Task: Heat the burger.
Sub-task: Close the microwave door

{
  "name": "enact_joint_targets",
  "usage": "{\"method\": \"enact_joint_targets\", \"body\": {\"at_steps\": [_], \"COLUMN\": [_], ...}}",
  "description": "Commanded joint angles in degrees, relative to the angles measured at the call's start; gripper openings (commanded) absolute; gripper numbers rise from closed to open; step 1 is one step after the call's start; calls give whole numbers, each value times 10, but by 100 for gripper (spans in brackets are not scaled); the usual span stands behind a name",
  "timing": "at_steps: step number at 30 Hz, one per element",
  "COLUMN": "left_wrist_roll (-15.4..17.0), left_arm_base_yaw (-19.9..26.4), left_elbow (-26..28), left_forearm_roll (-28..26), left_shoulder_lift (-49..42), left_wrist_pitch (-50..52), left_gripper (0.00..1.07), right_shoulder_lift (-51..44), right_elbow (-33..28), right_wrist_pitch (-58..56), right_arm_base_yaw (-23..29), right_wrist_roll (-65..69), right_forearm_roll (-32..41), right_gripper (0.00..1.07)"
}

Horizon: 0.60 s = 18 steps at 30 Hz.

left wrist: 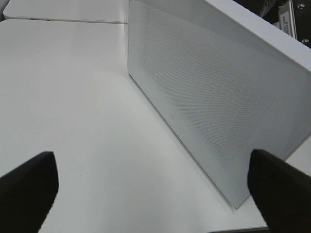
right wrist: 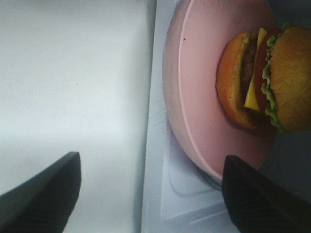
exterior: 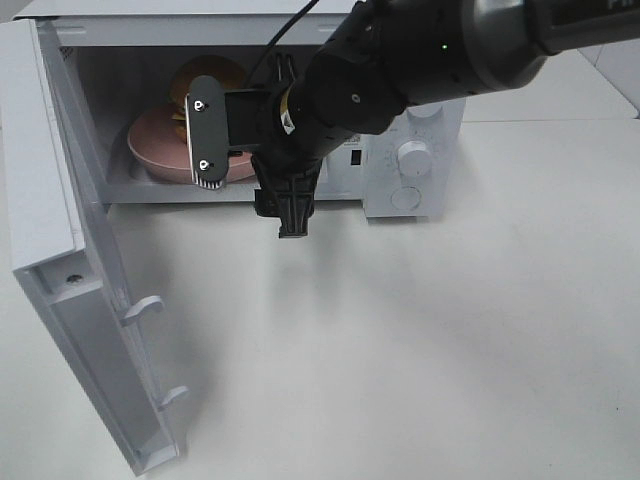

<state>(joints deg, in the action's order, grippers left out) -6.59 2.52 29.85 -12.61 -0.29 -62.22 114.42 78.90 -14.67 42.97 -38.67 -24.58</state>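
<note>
The burger (exterior: pixel 222 72) stands on a round pink plate (exterior: pixel 152 148) inside the open white microwave (exterior: pixel 420 120). In the right wrist view the burger (right wrist: pixel 272 77) shows a golden bun, lettuce, cheese and tomato, and it rests on the pink plate (right wrist: pixel 204 97). My right gripper (exterior: pixel 247 172) reaches across to the oven mouth, just in front of the plate. Its jaws (right wrist: pixel 150 194) are open with nothing between them and they do not touch the plate. My left gripper (left wrist: pixel 155 194) is open and empty, facing the outer side of the door; it is out of the high view.
The microwave door (exterior: pixel 55 240) swings wide open to the left, with two latch hooks (exterior: pixel 140 310) on its inner edge. In the left wrist view the door's perforated panel (left wrist: pixel 218 97) stands close. Control knobs (exterior: pixel 413 157) sit on the right. White tabletop (exterior: pixel 420 350) lies in front.
</note>
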Motion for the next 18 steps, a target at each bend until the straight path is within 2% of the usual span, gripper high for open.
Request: {"method": "enact_joint_targets", "body": {"at_steps": [1, 7, 9, 10, 13, 15, 18], "left_wrist_roll": [3, 3, 3, 3, 3, 3, 3], "left_arm_base_yaw": [2, 2, 2, 2, 2, 2, 2], "left_elbow": [-2, -2, -2, -2, -2, -2, -2], "left_forearm_roll": [-1, -1, -1, -1, -1, -1, -1], "left_shoulder_lift": [-11, -11, -11, -11, -11, -11, -11], "left_wrist_pitch": [7, 7, 7, 7, 7, 7, 7], "left_gripper": [98, 98, 98, 98, 98, 98, 98], "right_shoulder_lift": [-23, -86, -94, -115, -123, -162, -184], "right_elbow": [-25, -117, -128, -152, -162, -203, -230], "right_wrist_pitch": [14, 40, 42, 47, 50, 54, 54], "right_arm_base_yaw": [0, 0, 0, 0, 0, 0, 0], "right_wrist_roll": [21, 27, 28, 30, 32, 61, 93], "right_forearm_roll": [-5, -3, -3, -2, 0, 2, 2], "right_gripper": [76, 76, 76, 76, 76, 76, 76]}}
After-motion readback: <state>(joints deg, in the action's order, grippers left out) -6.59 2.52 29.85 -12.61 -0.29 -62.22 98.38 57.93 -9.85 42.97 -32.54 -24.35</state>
